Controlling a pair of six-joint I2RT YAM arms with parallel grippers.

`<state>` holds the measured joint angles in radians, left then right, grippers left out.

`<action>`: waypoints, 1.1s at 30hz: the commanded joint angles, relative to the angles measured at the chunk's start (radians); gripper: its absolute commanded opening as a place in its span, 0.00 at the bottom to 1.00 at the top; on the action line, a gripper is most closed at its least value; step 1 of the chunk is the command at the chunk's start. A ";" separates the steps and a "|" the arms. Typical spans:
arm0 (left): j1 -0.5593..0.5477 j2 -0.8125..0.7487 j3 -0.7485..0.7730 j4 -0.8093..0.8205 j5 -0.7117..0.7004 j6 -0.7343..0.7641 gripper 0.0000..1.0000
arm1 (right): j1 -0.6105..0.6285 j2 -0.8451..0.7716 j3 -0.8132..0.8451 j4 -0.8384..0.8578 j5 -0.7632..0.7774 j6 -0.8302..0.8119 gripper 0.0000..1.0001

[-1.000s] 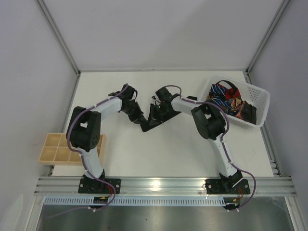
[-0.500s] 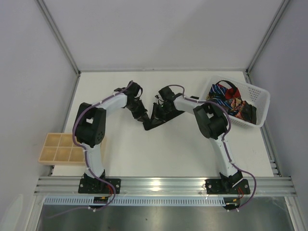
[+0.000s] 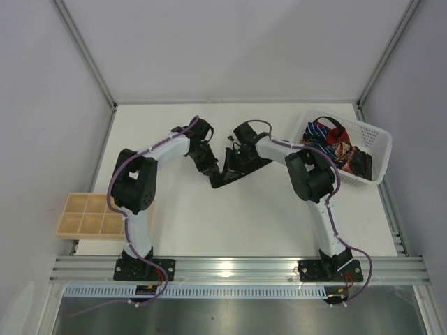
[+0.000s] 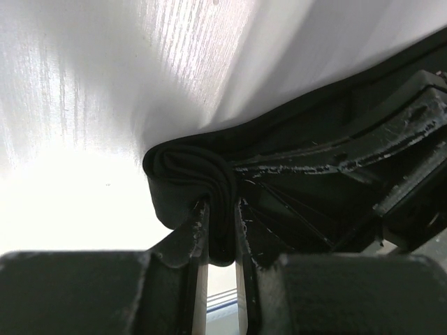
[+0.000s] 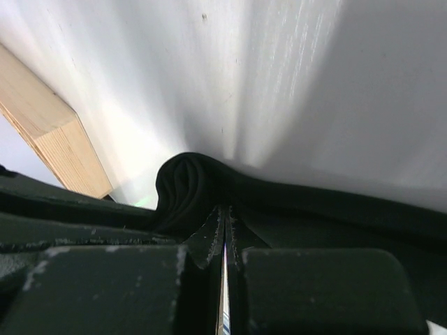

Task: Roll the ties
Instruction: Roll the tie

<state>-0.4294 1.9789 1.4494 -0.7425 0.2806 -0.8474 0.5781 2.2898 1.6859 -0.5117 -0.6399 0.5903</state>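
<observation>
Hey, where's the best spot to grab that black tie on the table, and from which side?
Grip the black tie at its rolled end: the bunched fabric there is thick enough to pinch. Come in from the sides, as the left gripper and right gripper do; the rest lies flat.

Plain black tie [image 4: 188,174], white lattice basket [image 3: 380,150], blue-white striped tie [image 3: 318,130], tan tray [image 3: 84,216], white table [image 3: 209,223]
</observation>
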 commanded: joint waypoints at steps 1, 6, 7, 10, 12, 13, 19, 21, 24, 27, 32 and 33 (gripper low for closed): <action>-0.008 0.005 0.025 0.019 -0.043 -0.021 0.04 | 0.000 -0.076 -0.014 -0.027 -0.024 -0.040 0.00; -0.008 -0.002 0.028 0.008 -0.073 -0.015 0.04 | 0.003 -0.066 -0.042 0.001 -0.015 -0.035 0.00; -0.008 0.001 0.029 0.006 -0.073 -0.015 0.04 | 0.005 -0.059 -0.042 0.001 -0.015 -0.035 0.00; -0.012 0.009 0.043 -0.001 -0.077 -0.016 0.05 | 0.022 -0.035 -0.040 0.016 -0.017 -0.029 0.00; -0.017 0.023 0.063 -0.003 -0.078 -0.016 0.06 | 0.028 -0.023 -0.040 0.030 -0.023 -0.018 0.00; -0.017 0.029 0.071 -0.009 -0.080 -0.019 0.06 | 0.029 -0.018 -0.040 0.050 -0.033 0.002 0.00; -0.038 0.064 0.118 -0.034 -0.081 -0.036 0.08 | 0.048 0.003 -0.014 0.068 -0.055 0.034 0.00; -0.045 0.074 0.141 -0.055 -0.086 -0.032 0.08 | 0.043 -0.007 -0.015 0.067 -0.050 0.034 0.00; -0.051 0.100 0.170 -0.077 -0.101 -0.025 0.09 | 0.022 -0.052 -0.043 0.062 -0.046 0.039 0.00; -0.061 0.136 0.216 -0.136 -0.133 -0.016 0.09 | -0.023 -0.105 -0.072 0.047 -0.041 0.034 0.00; -0.077 0.155 0.224 -0.146 -0.145 -0.036 0.10 | -0.102 -0.162 -0.091 -0.014 0.022 -0.017 0.00; -0.078 0.156 0.224 -0.143 -0.144 -0.036 0.11 | -0.113 -0.164 -0.095 -0.022 0.031 -0.026 0.00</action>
<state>-0.4915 2.1193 1.6428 -0.8703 0.1596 -0.8604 0.5068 2.2139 1.5913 -0.5152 -0.6411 0.6044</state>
